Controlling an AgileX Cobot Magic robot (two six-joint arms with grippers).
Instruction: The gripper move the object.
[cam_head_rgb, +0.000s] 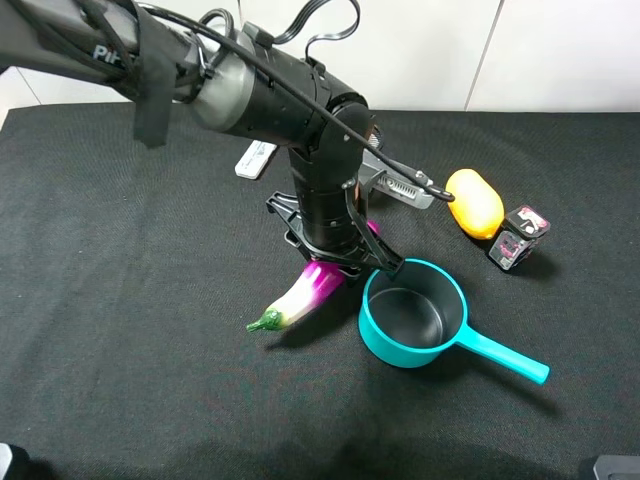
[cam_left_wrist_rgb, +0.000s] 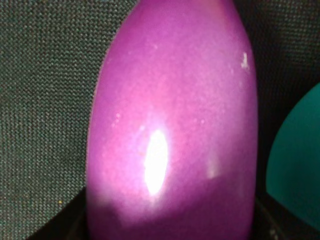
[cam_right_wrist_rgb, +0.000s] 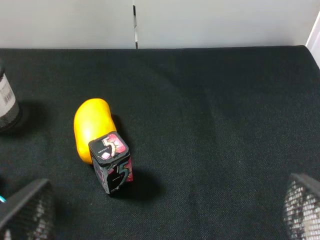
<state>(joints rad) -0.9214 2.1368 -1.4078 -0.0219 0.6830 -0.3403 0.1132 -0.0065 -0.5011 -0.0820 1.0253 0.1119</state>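
Eggplant (cam_left_wrist_rgb: 170, 125) lies clasped in the left hand (cam_head_rgb: 335, 264), while the right hand (cam_right_wrist_rgb: 162, 210) gapes open.

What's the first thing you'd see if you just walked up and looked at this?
Probably the big black arm bending down in the middle of the black table, its gripper at the purple end of a shiny toy eggplant. Right beside the eggplant sits a bright teal pan. Farther back on the right there's a yellow oval object next to a small box.
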